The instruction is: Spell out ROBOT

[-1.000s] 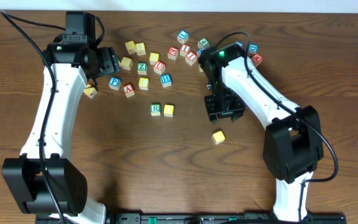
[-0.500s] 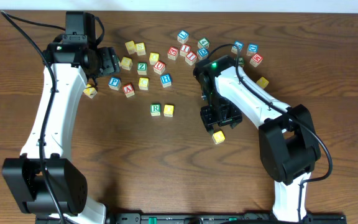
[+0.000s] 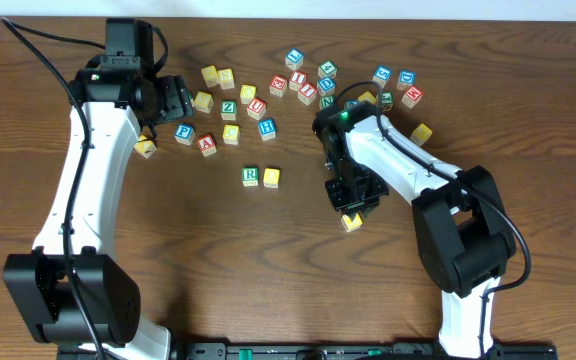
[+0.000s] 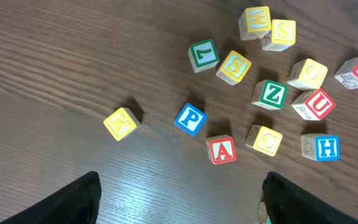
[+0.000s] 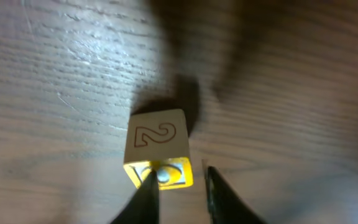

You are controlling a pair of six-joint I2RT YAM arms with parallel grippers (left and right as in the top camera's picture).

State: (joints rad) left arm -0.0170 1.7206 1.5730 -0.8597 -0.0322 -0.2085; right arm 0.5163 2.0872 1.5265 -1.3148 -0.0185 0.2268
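Observation:
A green R block [image 3: 251, 176] and a yellow block [image 3: 271, 177] stand side by side mid-table. A lone yellow block [image 3: 351, 222] lies to their lower right. My right gripper [image 3: 354, 203] hangs just above it, jaws slightly open. In the right wrist view the block [image 5: 156, 144] shows a "2" on one side. My left finger crosses its yellow face and my right finger is clear of it [image 5: 179, 199]. My left gripper [image 3: 180, 100] is open and empty [image 4: 179, 211] above the left letter blocks.
Loose letter blocks are scattered along the back: P [image 4: 190, 118], A [image 4: 221, 149], K [image 4: 120, 122], C [image 4: 266, 139], H [image 4: 322, 147], Z [image 4: 269, 94] and U [image 4: 317, 103]. More blocks [image 3: 308, 85] lie behind the right arm, and one yellow block [image 3: 422, 133] to its right.
My right gripper has moved toward the front and slightly left, down over the lone yellow block. The left arm and all blocks have stayed put.

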